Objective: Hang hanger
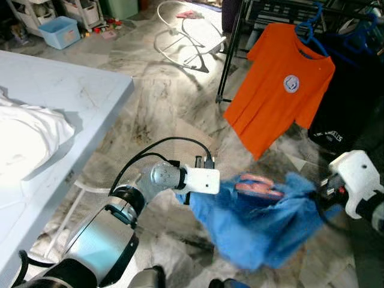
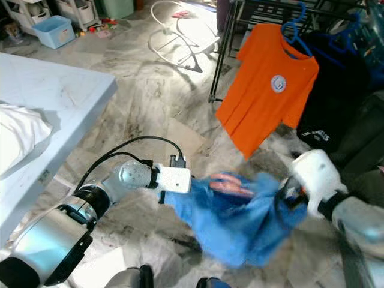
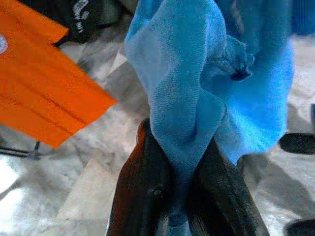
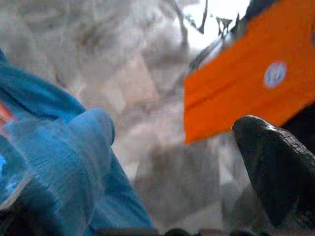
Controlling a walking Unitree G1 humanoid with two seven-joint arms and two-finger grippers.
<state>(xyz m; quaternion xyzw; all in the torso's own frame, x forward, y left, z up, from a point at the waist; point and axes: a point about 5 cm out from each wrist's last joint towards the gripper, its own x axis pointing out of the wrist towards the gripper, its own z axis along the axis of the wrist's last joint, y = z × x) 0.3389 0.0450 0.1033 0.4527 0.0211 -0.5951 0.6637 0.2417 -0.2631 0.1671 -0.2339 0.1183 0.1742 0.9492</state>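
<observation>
We are holding a blue garment (image 1: 264, 225) up over the marble floor (image 1: 162, 102), stretched between our two arms, and we are placing everything else relative to it. Our left claw (image 3: 179, 196) is clamping a bunched fold at the garment's left edge; in the left wrist view the two black fingers (image 3: 142, 187) are pressing together with cloth squeezed between them. Our right claw (image 4: 147, 196) is sitting at the garment's right edge. In the right wrist view one black finger (image 4: 275, 167) is standing well apart from a blue fold, so that claw is looking spread, and we cannot tell whether it is gripping the cloth. A reddish patch (image 1: 258, 186), blurred, is showing on top of the garment; we cannot tell what it is.

To the left of the garment, a pale tabletop (image 1: 72, 90) is carrying a white cloth (image 1: 30, 138).

Beyond the garment, an orange T-shirt (image 1: 282, 90) with a round badge is hanging on a blue hanger (image 1: 309, 30) from a dark clothes rack (image 1: 264, 12). A black garment (image 1: 348, 102) is hanging just beside it on the right.

Farther still, a white tubular frame (image 1: 186, 36) is lying on the floor, and a light blue bin (image 1: 60, 30) is standing at the far left.
</observation>
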